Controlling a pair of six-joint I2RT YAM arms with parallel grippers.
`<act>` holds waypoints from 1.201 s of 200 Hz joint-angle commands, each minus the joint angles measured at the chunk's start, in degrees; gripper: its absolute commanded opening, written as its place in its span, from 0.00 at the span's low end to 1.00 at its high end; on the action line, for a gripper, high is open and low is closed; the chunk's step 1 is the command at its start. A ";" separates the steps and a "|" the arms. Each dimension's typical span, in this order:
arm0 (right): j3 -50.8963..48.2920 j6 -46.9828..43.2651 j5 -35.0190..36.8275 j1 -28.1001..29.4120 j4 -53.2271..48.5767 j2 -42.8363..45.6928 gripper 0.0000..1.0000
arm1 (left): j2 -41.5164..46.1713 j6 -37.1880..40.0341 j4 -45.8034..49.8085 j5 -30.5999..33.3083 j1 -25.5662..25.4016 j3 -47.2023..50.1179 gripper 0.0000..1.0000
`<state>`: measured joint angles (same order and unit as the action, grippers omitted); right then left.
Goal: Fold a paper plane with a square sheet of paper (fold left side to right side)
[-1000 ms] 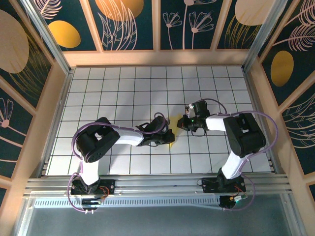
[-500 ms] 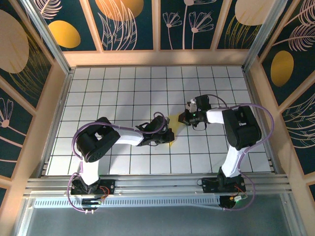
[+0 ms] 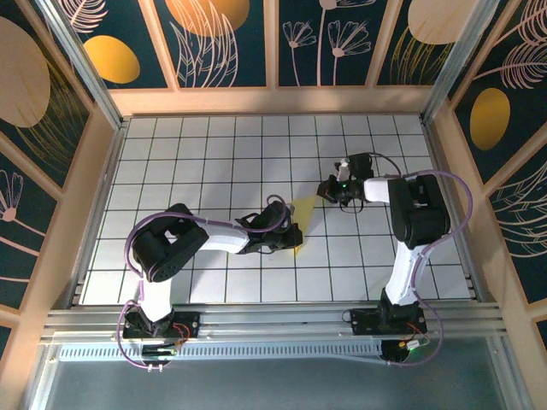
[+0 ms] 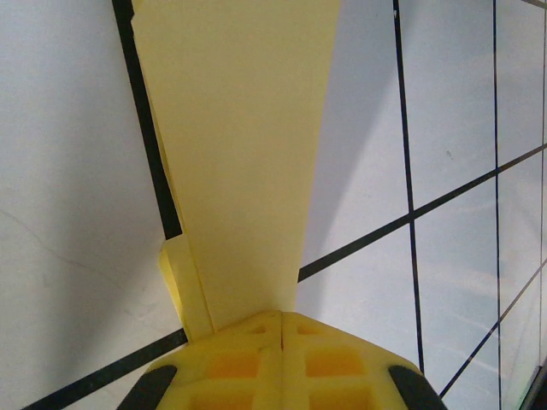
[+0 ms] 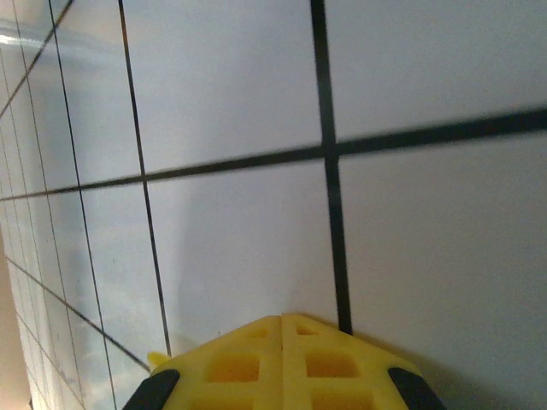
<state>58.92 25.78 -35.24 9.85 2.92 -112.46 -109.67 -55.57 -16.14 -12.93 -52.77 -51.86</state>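
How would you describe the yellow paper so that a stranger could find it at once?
On the white gridded table, look near the middle, ahead of the left gripper. The paper lies there, a narrow pale yellow folded strip that widens away from the gripper's shut tips. Nothing else flat on the tiles is yellow.

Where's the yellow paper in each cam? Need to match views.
Top external: paper mid-table, at the left gripper tip.
Left wrist: paper runs from that gripper's tips to the top edge.
Right wrist: grid tiles ahead of the shut right gripper.
Shared landmark: black grid lines.
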 commanded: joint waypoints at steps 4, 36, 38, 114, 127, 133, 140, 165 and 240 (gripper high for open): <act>3.18 -2.35 6.50 -2.08 -0.77 -1.89 0.00 | -2.94 -0.52 12.45 -0.44 -0.41 3.17 0.00; 1.64 -2.19 5.95 -1.93 -2.32 5.19 0.00 | -2.68 -0.72 12.32 -0.08 -0.40 2.67 0.00; 1.31 -2.11 5.79 -1.89 -2.33 5.62 0.00 | -2.66 -0.78 12.29 -0.08 -0.40 2.71 0.00; -18.28 7.58 2.97 8.69 3.06 22.54 0.00 | -2.74 -0.66 11.97 -0.17 -0.40 1.71 0.00; -19.27 9.01 3.28 10.72 4.44 22.09 0.00 | -2.83 -0.62 11.92 -0.29 -0.40 1.63 0.00; -19.66 9.63 3.47 11.34 5.21 21.64 0.00 | -2.83 -0.64 11.79 -0.38 -0.41 1.65 0.00; -20.11 10.47 3.51 12.02 6.26 21.00 0.00 | -2.86 -0.68 11.75 -0.35 -0.42 1.52 0.00; -20.34 11.66 2.99 13.69 8.58 18.15 0.00 | -3.05 -0.67 11.83 -0.51 -0.40 1.17 0.00; -20.17 12.72 3.11 16.43 10.49 13.71 0.00 | -3.01 -0.73 11.57 -0.34 -0.40 1.42 0.00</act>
<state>38.96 37.71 -31.81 25.74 11.62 -96.73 -109.67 -55.77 -15.03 -12.91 -52.80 -52.51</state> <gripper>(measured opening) 0.046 0.044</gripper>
